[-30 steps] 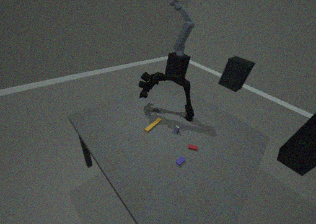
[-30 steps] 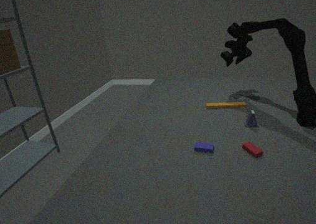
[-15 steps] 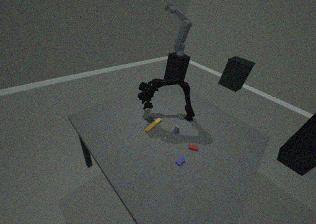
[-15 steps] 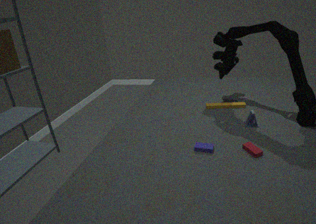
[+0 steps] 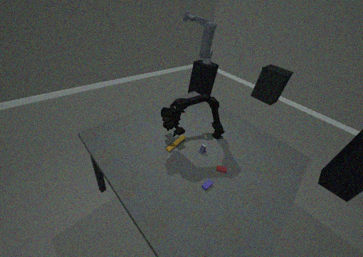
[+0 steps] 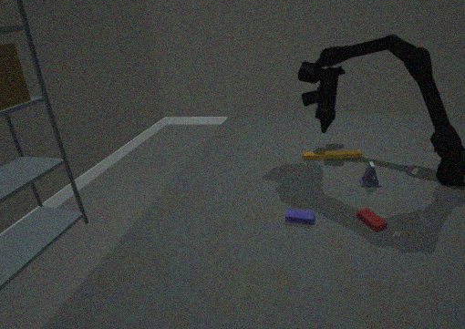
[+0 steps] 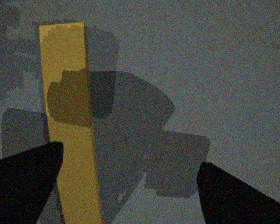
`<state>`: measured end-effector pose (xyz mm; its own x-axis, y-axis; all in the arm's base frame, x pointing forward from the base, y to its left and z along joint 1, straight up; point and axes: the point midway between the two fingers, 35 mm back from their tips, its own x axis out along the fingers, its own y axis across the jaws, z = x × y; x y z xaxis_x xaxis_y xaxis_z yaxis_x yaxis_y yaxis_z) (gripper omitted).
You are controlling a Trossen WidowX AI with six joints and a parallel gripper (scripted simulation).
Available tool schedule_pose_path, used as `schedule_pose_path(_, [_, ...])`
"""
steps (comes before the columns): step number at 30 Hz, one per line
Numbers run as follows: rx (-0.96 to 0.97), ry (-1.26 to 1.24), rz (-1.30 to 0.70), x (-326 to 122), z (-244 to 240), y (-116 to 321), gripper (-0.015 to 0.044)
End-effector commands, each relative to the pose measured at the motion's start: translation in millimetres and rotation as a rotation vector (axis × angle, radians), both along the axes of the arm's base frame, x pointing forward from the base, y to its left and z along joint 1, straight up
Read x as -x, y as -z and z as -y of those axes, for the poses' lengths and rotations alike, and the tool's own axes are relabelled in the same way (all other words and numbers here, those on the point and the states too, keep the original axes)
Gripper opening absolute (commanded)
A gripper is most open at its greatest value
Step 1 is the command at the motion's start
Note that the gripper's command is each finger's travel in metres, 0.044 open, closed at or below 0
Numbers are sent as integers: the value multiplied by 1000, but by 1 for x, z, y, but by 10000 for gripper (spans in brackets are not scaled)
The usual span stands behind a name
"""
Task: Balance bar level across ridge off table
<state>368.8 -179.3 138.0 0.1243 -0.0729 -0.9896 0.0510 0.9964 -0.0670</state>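
Note:
The yellow bar (image 5: 176, 143) (image 6: 333, 155) (image 7: 65, 50) lies flat on the table. The ridge (image 5: 202, 149) (image 6: 369, 176), a small dark wedge with a pale top edge, stands apart from the bar, nearer the arm's base in the exterior view. Nothing rests on it. My gripper (image 5: 179, 132) (image 6: 324, 130) (image 7: 132, 162) is open and empty, pointing down above the bar. In the wrist view the bar runs lengthwise close to the left fingertip, left of the middle of the gap; the ridge is out of that view.
A red block (image 5: 221, 169) (image 6: 372, 220) and a blue-violet block (image 5: 207, 184) (image 6: 300, 216) lie on the table on the far side of the ridge from the bar. A metal shelf rack (image 6: 32, 171) stands at the left of the exterior view. The arm's shadow falls around the bar.

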Motion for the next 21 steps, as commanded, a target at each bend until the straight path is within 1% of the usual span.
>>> schedule_pose_path(1, [-26, -100, -51, -1, -23, 8, 315])
schedule_pose_path(5, [-42, -185, -91, -1, -42, 12, 315])
schedule_pose_path(11, [-43, -189, -93, -2, -43, 16, 315])
schedule_pose_path(18, [-43, -189, -93, -3, -42, 53, 315])
schedule_pose_path(21, [-43, -189, -93, -3, -43, 57, 315])
